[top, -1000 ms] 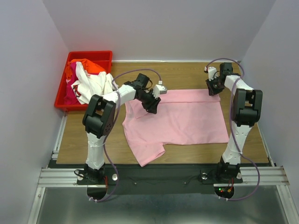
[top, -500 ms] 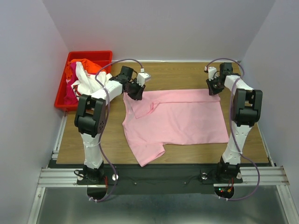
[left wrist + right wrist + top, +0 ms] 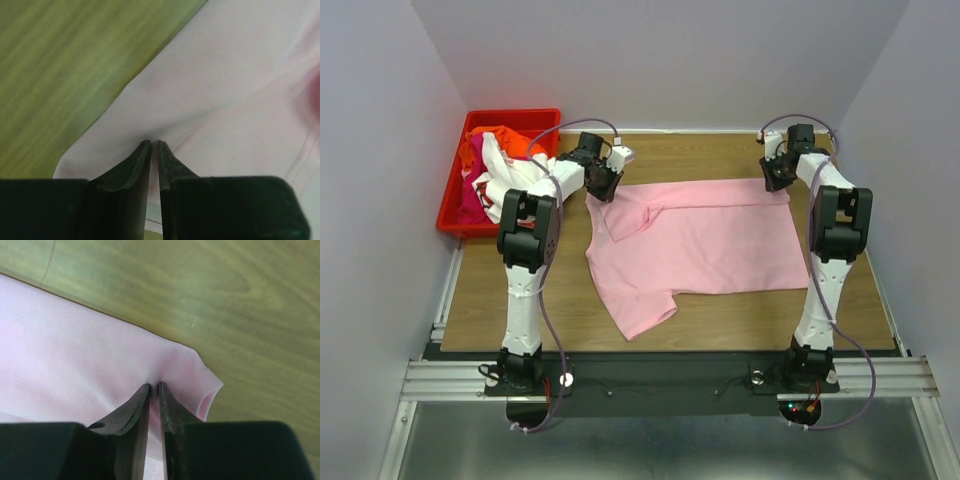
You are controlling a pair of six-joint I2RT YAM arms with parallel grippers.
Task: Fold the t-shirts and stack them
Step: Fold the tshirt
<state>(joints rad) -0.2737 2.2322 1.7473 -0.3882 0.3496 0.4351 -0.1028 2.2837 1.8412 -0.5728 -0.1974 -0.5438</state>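
Observation:
A light pink t-shirt (image 3: 705,245) lies spread on the wooden table, one sleeve pointing to the near left. My left gripper (image 3: 603,187) is shut on its far left corner; the left wrist view shows the jaws pinching pink cloth (image 3: 225,85). My right gripper (image 3: 772,180) is shut on its far right corner, cloth (image 3: 75,355) bunched between the jaws. White, orange-red and magenta t-shirts (image 3: 505,170) lie heaped in the bin at the far left.
A red plastic bin (image 3: 525,120) stands at the table's far left corner. Grey walls close in the table on three sides. Bare wood table (image 3: 710,150) shows beyond the shirt and along the near edge.
My left gripper has moved from the folded-in flap to the shirt's far left corner and drawn it slightly farther back. The right gripper shifted slightly farther back. The shirt now lies higher.

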